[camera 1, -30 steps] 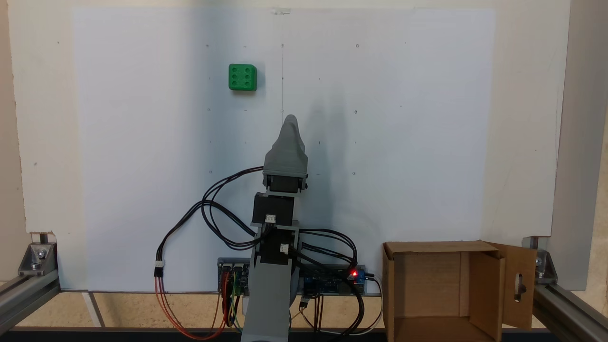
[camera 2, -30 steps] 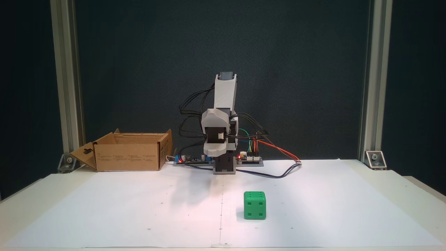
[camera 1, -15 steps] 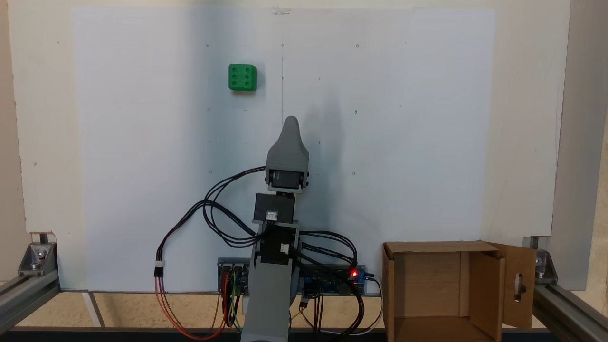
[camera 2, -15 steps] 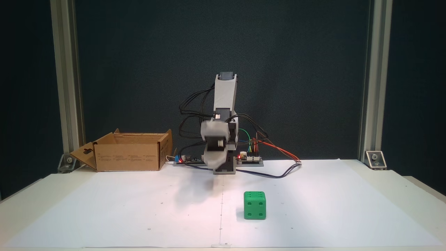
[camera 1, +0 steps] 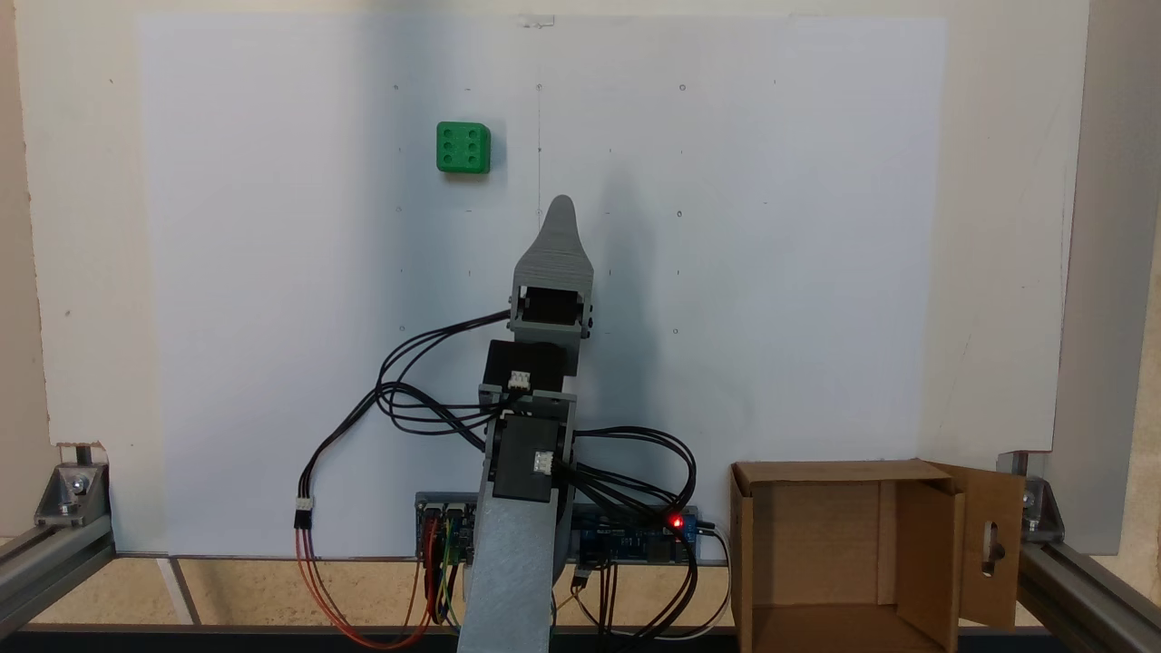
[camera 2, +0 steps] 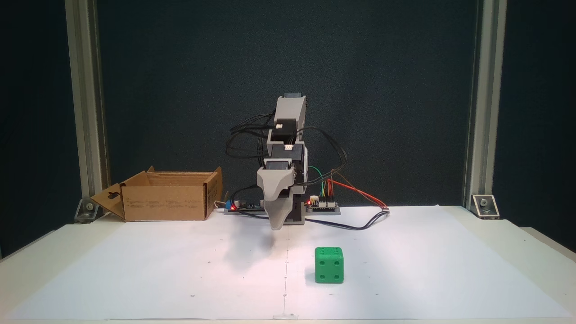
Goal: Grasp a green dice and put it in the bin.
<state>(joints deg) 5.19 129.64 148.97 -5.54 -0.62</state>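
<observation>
A white paper sheet (camera 1: pixel 771 272) covers most of the table (camera 1: pixel 82 272) and carries small printed marks and a thin centre line; in a fixed view (camera 2: pixel 405 279) it stretches from the front edge back to the arm's base. Aluminium frame posts (camera 2: pixel 85 112) stand at both sides against a dark backdrop.

The bin (camera 1: pixel 821 553), a brown cardboard box with its flaps open, sits at the near right corner in a fixed view, one flap showing a slot cutout (camera 1: pixel 994 542). In a fixed view the bin (camera 2: pixel 166 202) stands at the back left, beside the arm's base, off the paper's rear edge.

The arm (camera 1: pixel 526 453) rises from a base flanked by circuit boards (camera 1: pixel 635 535) with a red light lit, and black, red and coloured wires (camera 1: pixel 408 399) loop out from its joints. It reaches forward over the middle of the sheet and bends down at the wrist.

The gripper (camera 2: pixel 276 223) points mostly forward and slightly down, its tip hanging above the paper and casting a soft shadow below. In a fixed view the gripper (camera 1: pixel 561 207) appears as one grey tapered piece; the jaws lie one behind the other, so whether they are parted cannot be told. Nothing is seen in its hold.

The green dice (camera 1: pixel 463 148) rests on the paper, well apart from the bin. In a fixed view the dice (camera 2: pixel 329 265) sits in front of the gripper and to its right, not touching it, four pips facing the camera.
</observation>
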